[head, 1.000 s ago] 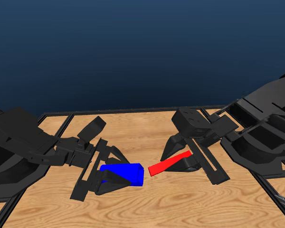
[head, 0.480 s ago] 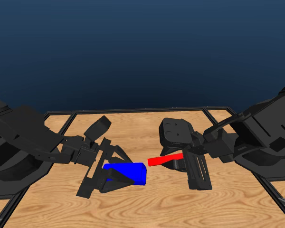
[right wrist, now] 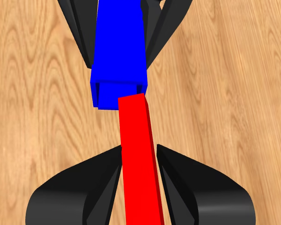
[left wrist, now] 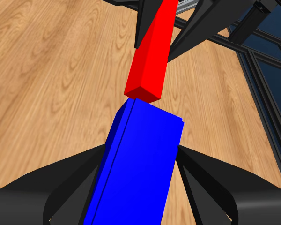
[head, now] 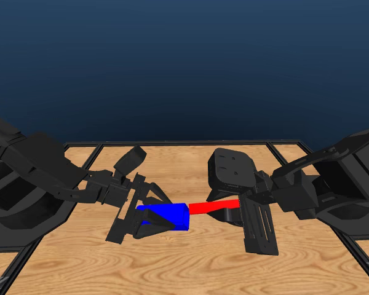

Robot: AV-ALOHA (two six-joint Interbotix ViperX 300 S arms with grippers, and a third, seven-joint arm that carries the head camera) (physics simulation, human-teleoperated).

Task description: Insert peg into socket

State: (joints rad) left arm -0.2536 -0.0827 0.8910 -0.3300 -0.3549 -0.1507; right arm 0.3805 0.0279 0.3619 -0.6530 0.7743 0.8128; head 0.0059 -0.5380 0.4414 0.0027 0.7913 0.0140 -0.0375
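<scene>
The blue socket (head: 168, 216) hangs above the table, and my left gripper (head: 154, 219) is shut on it. My right gripper (head: 234, 209) is shut on the red peg (head: 214, 207), which lies almost level and points left. The peg's free end meets the socket's open end. In the left wrist view the peg (left wrist: 152, 56) touches the top edge of the socket (left wrist: 138, 164). From the right wrist the peg (right wrist: 138, 154) reaches the socket's (right wrist: 119, 47) hollow mouth, a little off to one side. How far the tip is inside, I cannot tell.
The wooden table (head: 184, 270) has a black frame along its far edge (head: 184, 143) and its sides. Both arm bodies, left (head: 24, 184) and right (head: 344, 190), crowd the table's two ends.
Both grippers have lifted their parts and closed in on each other. The peg has swung level, and its tip now meets the socket's end. The head camera has also shifted.
</scene>
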